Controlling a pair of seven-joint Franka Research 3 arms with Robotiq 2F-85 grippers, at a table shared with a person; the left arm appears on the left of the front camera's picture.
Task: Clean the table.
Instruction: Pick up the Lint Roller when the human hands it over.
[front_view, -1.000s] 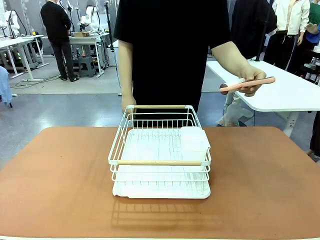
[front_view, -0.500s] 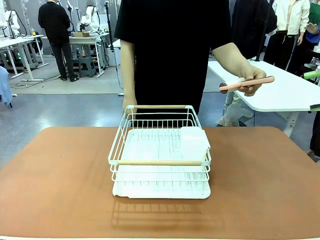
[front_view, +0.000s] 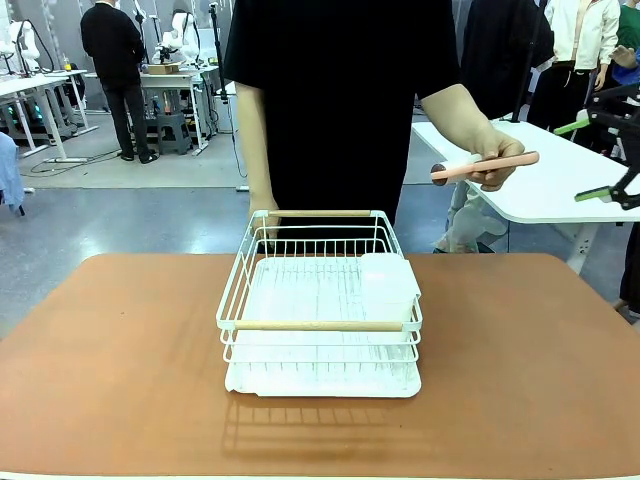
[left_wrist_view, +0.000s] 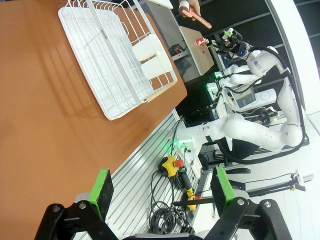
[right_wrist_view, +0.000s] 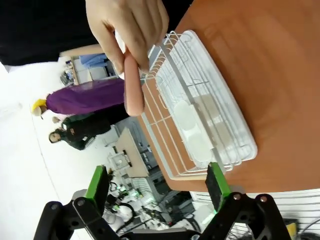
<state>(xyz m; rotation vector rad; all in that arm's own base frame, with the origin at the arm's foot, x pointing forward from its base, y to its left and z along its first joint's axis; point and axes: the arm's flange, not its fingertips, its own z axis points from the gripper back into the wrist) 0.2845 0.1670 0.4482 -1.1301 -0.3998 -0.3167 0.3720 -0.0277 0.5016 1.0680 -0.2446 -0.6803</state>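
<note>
The table (front_view: 120, 350) has a reddish-brown top, with a white wire dish rack (front_view: 320, 325) at its middle. A person at the far side holds a pink stick-like tool (front_view: 500, 163) out in one hand, level, above the far right corner. My right gripper (front_view: 568, 163) hangs open at the right edge, just right of that tool and apart from it. In the right wrist view the pink tool (right_wrist_view: 134, 85) stands well ahead of the open right gripper (right_wrist_view: 156, 182). My left gripper (left_wrist_view: 162, 187) is open and holds nothing, near the table's (left_wrist_view: 45, 115) robot-side edge.
A translucent plastic container (front_view: 388, 280) sits in the rack's right side. The rack has two wooden handles (front_view: 318, 325). A smaller white table (front_view: 560, 185) stands behind at the right. Cables and an aluminium frame (left_wrist_view: 165, 165) lie below the left gripper.
My right gripper has come into the front view from the right edge, toward the held pink tool. The person's hand has shifted slightly left. The rack has not moved.
</note>
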